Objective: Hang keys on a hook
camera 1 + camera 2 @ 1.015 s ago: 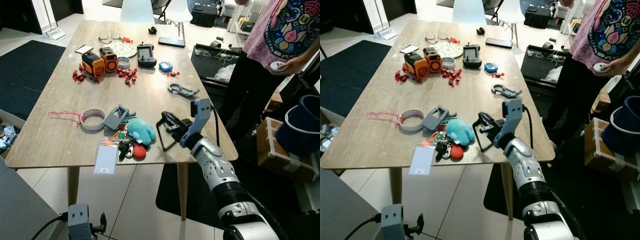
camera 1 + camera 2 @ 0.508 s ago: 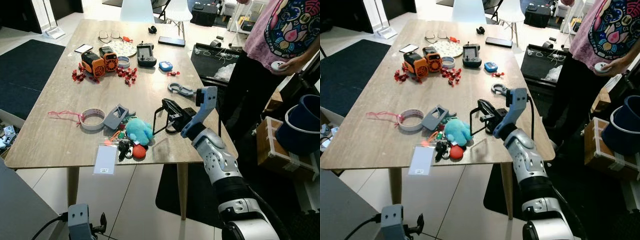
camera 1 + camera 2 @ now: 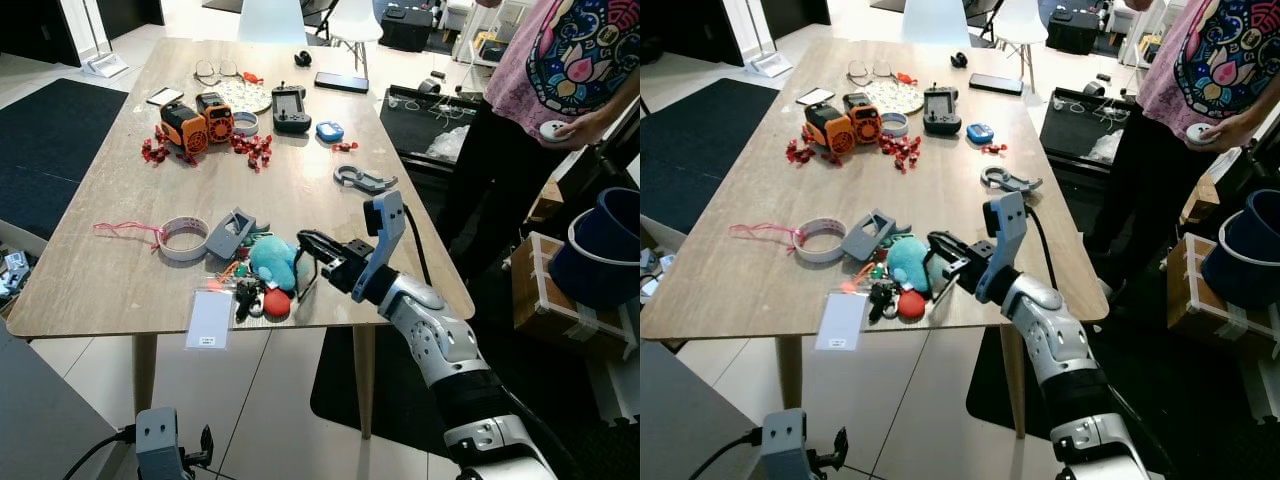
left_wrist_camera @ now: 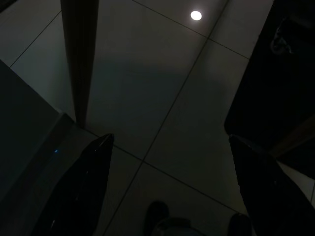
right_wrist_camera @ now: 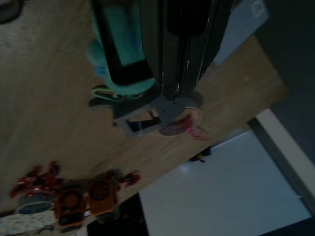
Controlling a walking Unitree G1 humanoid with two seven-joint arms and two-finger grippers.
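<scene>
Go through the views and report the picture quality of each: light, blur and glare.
Left and right eye views: evenly lit and sharp; the wooden table, the teal plush and the right hand are crisp. Left wrist view: very dark, with one bright glare spot on the tiled floor. Right wrist view: dim and soft, its near fingers out of focus.

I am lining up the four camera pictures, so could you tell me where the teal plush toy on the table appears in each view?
Left eye view: teal plush toy near the table's front edge, just left of the right gripper.
Right eye view: same spot, beside the gripper.
Left wrist view: dark floor and a table leg, no toy.
Right wrist view: teal shape behind the black fingers.
Shared landmark: the orange gadget.
</scene>
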